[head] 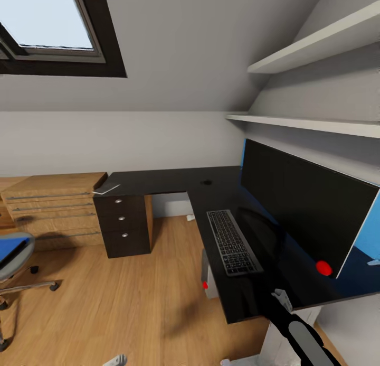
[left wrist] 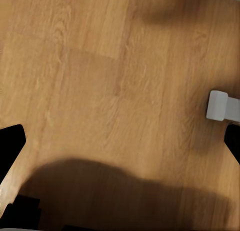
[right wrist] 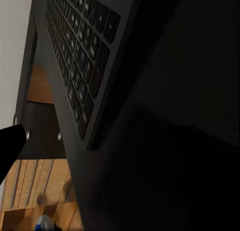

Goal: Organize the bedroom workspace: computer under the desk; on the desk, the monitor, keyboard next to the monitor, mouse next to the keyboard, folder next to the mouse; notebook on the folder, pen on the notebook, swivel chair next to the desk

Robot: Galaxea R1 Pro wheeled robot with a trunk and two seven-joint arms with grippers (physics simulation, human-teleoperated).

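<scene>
At nine o'clock in the head view, the swivel chair [head: 13, 260] was cut off by the frame edge, with the blue folder [head: 11, 250] lying on its grey seat. A light wooden cabinet [head: 53, 207] was seen toward half past eight, just beside the black drawer pedestal [head: 122, 224] of the desk [head: 174, 181]. A thin grey sheet, possibly the notebook [head: 107, 188], lay on the desk corner above the pedestal. The keyboard [head: 233, 241] was placed flat on the black top near four o'clock, beside the monitor [head: 303, 207], which stood on the desk at three o'clock with its red dot at the lower corner. The right arm [head: 298, 331] was seen at five o'clock, reaching over the desk edge just short of the keyboard; whether the right gripper was open or closed could not be told. In the left wrist view, the dark fingertips [left wrist: 11, 141] of the left gripper [left wrist: 122, 141] were spread wide apart above bare wooden floor [left wrist: 100, 81].
</scene>
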